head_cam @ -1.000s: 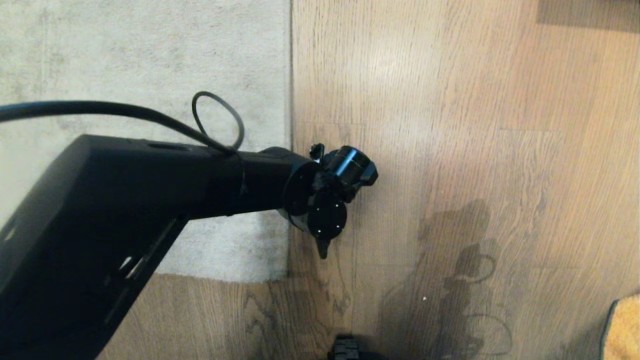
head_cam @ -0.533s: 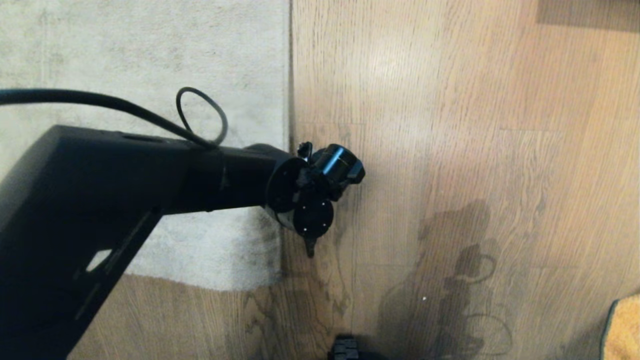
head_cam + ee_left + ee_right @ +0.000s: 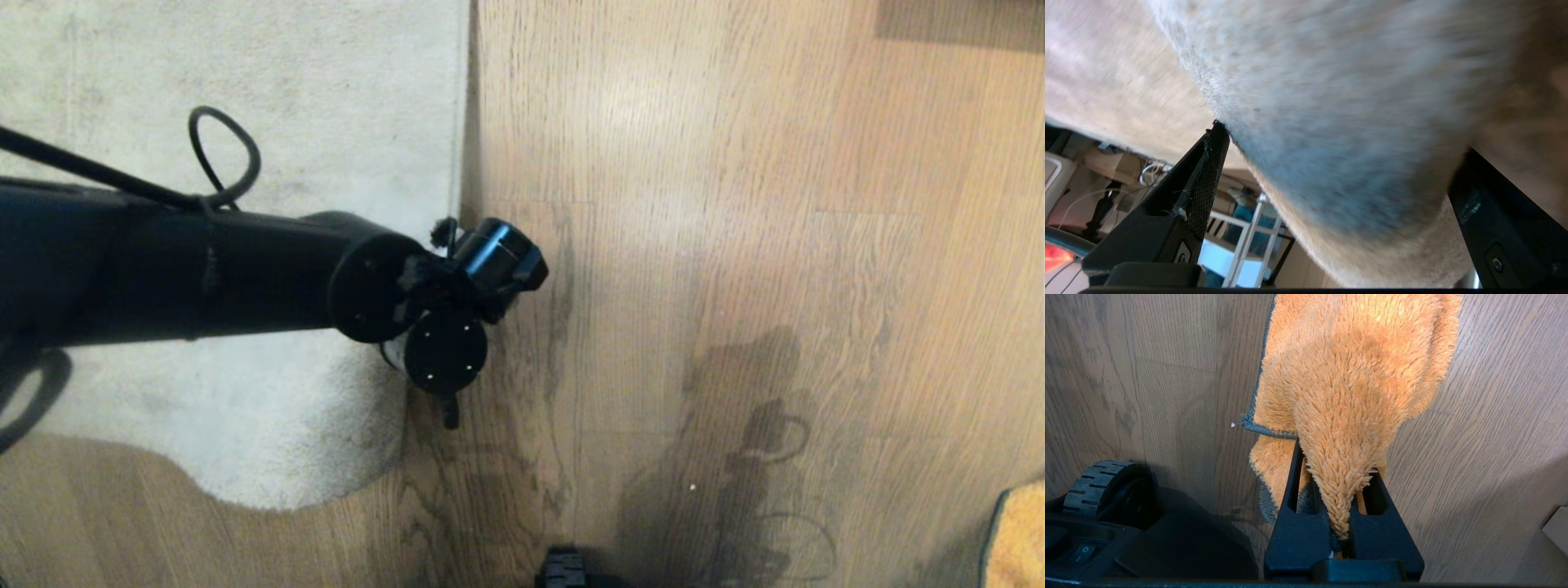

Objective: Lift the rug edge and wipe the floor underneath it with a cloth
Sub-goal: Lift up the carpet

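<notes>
The right gripper (image 3: 1341,506) is hanging close to the robot's base (image 3: 1147,539), and its jaws are pressed together on a pinched fold of the cloth (image 3: 1355,388). The orange cloth is drooping down from the fingers over the floor (image 3: 1167,396), just beside the base wheel (image 3: 1102,490). In the head view only a small part of the cloth (image 3: 1016,535) is showing, well apart from the rug corner, on its right side.

Farther from the base, the left gripper (image 3: 1339,179) is working at the rug edge (image 3: 457,147). Its fingers (image 3: 1208,171) are standing wide apart, and the pale pile of the rug is filling the space between them. The rug corner (image 3: 326,457) is looking curled and raised from the floor near the left arm (image 3: 204,269); I cannot tell if the backing is resting on one finger or not.

I judge that the lifting step is in hand and the wiping is not yet begun. The danger is that the jaws are not clamping the rug, so the corner may be slipping off and falling flat when the arm is rising more. Also the cloth is being held only by a thin fold, so rubbing hard on the floor may be pulling it out.
</notes>
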Controlling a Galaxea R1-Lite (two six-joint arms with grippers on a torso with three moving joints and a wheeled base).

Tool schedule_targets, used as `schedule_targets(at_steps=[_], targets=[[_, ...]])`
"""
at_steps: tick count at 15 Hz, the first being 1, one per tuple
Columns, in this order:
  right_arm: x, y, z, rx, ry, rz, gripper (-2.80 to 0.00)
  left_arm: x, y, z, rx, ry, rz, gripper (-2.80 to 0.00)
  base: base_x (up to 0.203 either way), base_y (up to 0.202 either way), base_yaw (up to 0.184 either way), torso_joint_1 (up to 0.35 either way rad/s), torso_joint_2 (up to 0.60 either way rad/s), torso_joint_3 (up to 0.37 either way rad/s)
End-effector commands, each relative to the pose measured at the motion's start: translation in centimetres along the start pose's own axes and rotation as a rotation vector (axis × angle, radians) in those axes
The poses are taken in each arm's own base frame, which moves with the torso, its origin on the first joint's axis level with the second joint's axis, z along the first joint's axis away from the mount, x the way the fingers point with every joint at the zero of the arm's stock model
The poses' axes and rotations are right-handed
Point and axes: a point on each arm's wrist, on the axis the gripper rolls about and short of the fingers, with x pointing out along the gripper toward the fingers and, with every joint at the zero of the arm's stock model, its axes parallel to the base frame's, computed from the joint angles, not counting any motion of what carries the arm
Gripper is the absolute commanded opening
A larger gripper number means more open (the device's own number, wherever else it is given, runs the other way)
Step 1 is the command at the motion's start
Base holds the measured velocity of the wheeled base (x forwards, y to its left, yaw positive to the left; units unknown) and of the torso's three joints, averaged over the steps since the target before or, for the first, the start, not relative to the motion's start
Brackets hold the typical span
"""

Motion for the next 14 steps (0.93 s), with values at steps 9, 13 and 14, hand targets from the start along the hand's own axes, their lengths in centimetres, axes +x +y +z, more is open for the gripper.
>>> schedule_targets(at_steps=[9, 13, 14], targets=[[0.0, 0.0, 0.0, -0.001, 0.001, 0.001, -2.8, -2.1, 7.2, -7.3, -0.011, 0.033, 0.028, 0.0, 0.0, 0.0, 0.0, 0.0, 0.0, 0.0], [0.0, 0.0, 0.0, -0.001, 0.001, 0.001, -2.8, -1.8, 6.1, -10.8, 0.077, 0.073, 0.017, 0.0, 0.0, 0.0, 0.0, 0.0, 0.0, 0.0], [0.0, 0.0, 0.0, -0.001, 0.002, 0.002, -2.8, -1.6, 5.6, -11.4, 0.09, 0.078, 0.014, 0.0, 0.0, 0.0, 0.0, 0.0, 0.0, 0.0]])
